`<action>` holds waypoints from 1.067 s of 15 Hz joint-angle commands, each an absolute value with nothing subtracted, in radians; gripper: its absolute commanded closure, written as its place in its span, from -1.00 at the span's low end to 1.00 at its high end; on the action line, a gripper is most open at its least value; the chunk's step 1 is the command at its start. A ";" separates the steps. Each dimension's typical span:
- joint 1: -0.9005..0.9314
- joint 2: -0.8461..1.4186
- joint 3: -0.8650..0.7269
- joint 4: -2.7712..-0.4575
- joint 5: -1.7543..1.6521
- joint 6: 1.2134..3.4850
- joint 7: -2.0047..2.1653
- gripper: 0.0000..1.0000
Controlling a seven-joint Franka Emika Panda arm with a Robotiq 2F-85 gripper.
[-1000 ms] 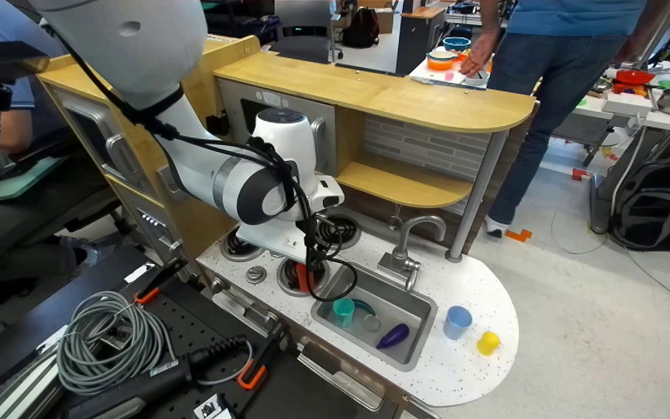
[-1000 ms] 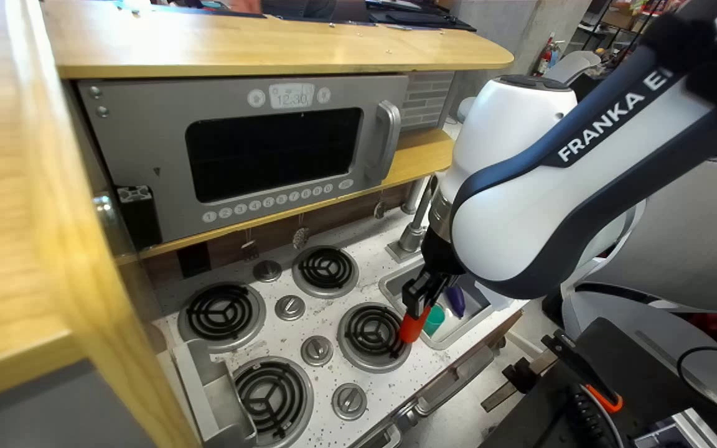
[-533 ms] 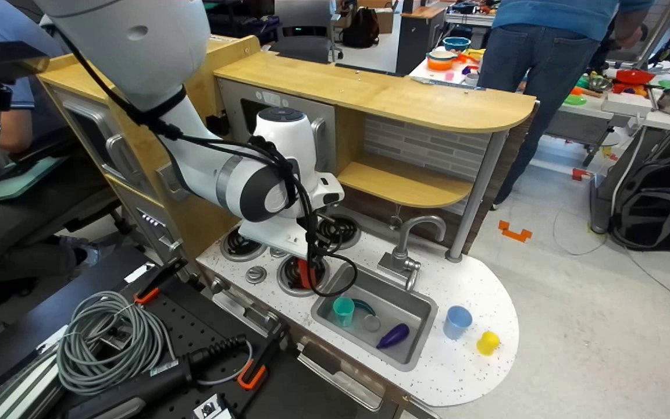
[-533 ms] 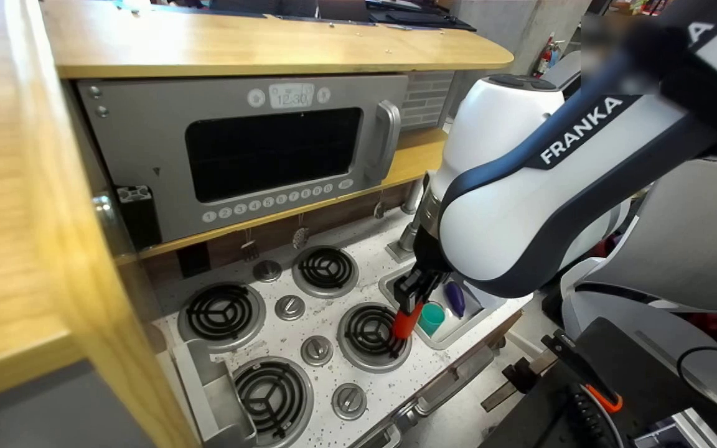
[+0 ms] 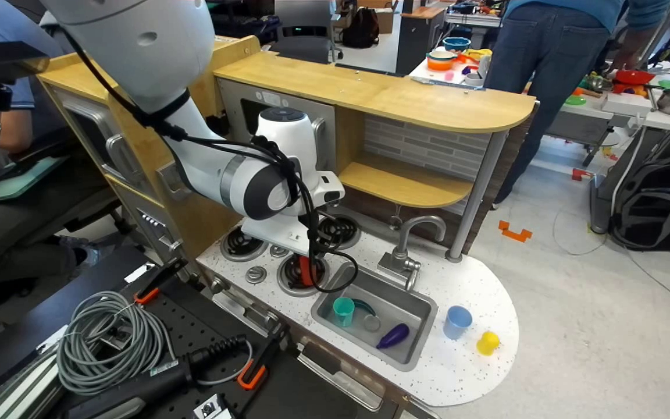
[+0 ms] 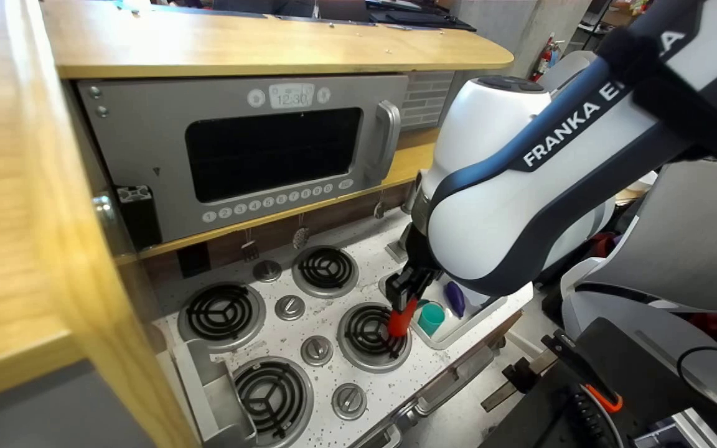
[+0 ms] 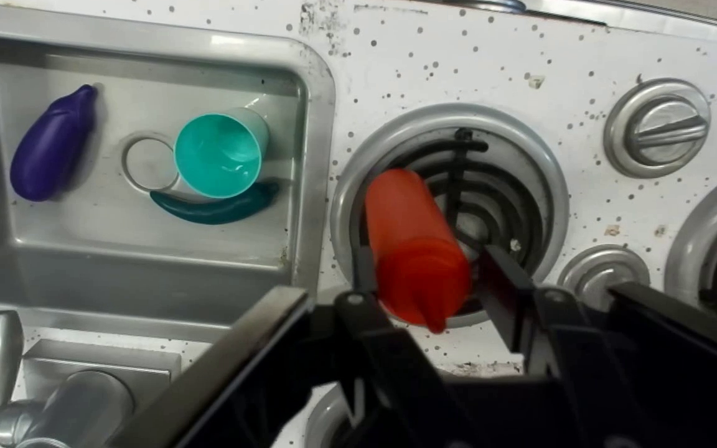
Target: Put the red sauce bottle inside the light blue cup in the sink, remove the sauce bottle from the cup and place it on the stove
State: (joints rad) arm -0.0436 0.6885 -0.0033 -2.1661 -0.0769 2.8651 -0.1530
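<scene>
Red sauce bottle (image 7: pixel 417 246): tilted over the burner (image 7: pixel 556 214) beside the sink (image 7: pixel 318 174); whether its base touches, we cannot tell.
Tool (image 7: pixel 428 283): opening around the bottle near its top.
Light blue cup (image 7: pixel 218 155): upright on the counter right of the sink, with nothing inside that we can see.
Stove (image 6: pixel 317 350): we judge the task's last step, setting the bottle here, to be in hand.
Burner: next move, in our view, is letting go of the bottle fully.

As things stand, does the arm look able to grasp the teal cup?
Probably not yet: the tool is still around the bottle, which would likely need letting go first. Otherwise the teal cup looks free, mouth uncovered in the sink.
</scene>
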 commanded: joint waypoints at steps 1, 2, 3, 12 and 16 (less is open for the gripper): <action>-0.023 0.699 -0.024 -2.153 -0.092 2.874 -0.128 -0.55; -0.023 0.690 -0.027 -2.158 -0.092 2.867 -0.127 -0.68; -0.036 0.675 -0.019 -2.166 -0.088 2.847 -0.137 -0.85; -0.050 0.453 -0.081 -2.310 -0.108 2.714 -0.140 -1.00; -0.050 0.261 -0.129 -2.422 -0.144 2.638 -0.128 -1.00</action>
State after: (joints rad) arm -0.0523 0.4380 -0.0975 -2.3061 -0.0990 2.6980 -0.1512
